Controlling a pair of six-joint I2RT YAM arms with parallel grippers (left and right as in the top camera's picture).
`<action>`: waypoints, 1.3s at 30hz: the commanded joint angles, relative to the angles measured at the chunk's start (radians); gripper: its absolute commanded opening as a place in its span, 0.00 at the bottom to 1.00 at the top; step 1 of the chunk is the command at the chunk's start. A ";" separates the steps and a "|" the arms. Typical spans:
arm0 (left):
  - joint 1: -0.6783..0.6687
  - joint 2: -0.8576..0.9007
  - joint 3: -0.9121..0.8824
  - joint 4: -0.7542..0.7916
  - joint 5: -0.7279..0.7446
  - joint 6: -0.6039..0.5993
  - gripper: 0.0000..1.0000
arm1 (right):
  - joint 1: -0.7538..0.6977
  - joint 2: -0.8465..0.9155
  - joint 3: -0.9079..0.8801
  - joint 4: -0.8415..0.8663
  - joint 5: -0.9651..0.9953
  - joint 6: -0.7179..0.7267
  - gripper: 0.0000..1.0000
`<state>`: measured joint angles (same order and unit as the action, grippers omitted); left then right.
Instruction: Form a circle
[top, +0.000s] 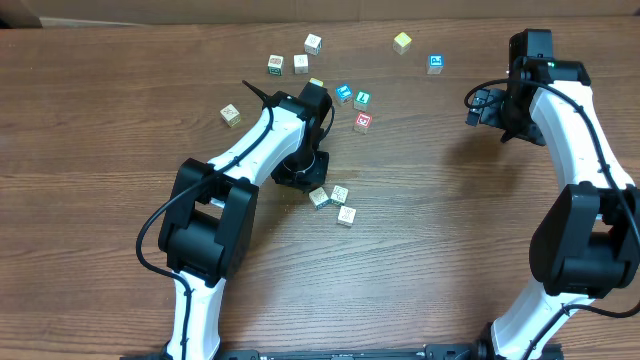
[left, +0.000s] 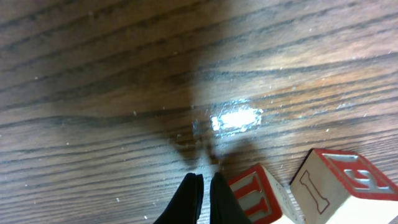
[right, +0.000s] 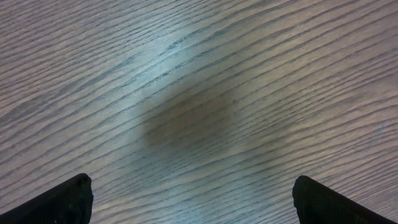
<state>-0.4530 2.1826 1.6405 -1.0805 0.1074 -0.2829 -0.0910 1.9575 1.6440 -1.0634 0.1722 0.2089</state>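
Circle (top: 340, 194) just beside left pincer (left: 206, 180), shut, angled down low.

Overhead: even, moderately bright light from above; bench (top: 110, 110) grain sharp; shadows soft and short.
Left wrist: white glare spot at centre; broad dark shadow band above the left claw (left: 204, 190); focus soft, worst at the lower edge.
Right wrist: cool pale sheen upper left; brownish shadow patch mid-frame; right claw (right: 194, 199) tips blurred.

The brown wooden table (top: 100, 150) bears scattered small cubes (top: 301, 63) and a tight clump (top: 340, 193).
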 joint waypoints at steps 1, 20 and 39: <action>-0.006 0.014 -0.002 0.004 -0.002 -0.027 0.04 | -0.001 -0.011 0.024 0.003 0.007 0.005 1.00; -0.006 0.014 -0.002 -0.027 0.043 -0.070 0.04 | -0.001 -0.011 0.024 0.003 0.007 0.005 1.00; -0.006 0.014 -0.002 -0.037 0.051 -0.100 0.04 | -0.001 -0.011 0.024 0.003 0.007 0.005 1.00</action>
<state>-0.4530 2.1826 1.6405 -1.1187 0.1417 -0.3679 -0.0910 1.9575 1.6440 -1.0630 0.1722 0.2096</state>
